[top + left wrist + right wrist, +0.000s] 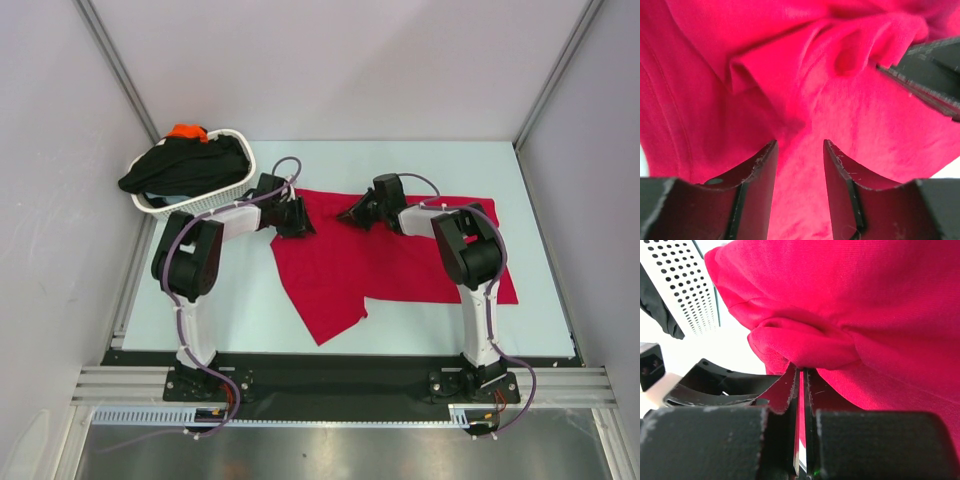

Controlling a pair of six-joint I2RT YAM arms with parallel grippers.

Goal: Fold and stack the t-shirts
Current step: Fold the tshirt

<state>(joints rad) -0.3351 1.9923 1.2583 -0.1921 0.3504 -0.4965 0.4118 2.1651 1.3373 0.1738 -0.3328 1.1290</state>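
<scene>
My right gripper point(801, 374) is clamped on a bunched fold of the bright crimson cloth t-shirt point(400, 265), which lies spread on the pale blue counter point(240, 310); my left gripper point(800, 150) stands apart over the same far edge, cloth between its fingers point(762, 165); I judge it best to pinch level with the right and lift evenly; the black cloth shirt point(185, 165) waits in the white woven plastic basket point(205, 202).

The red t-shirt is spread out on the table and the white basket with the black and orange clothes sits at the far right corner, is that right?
Not quite: the white basket sits at the far left corner, not the right, as the top external view shows. The red t-shirt is spread on the table, and the basket holds black clothes and orange cloth.
</scene>
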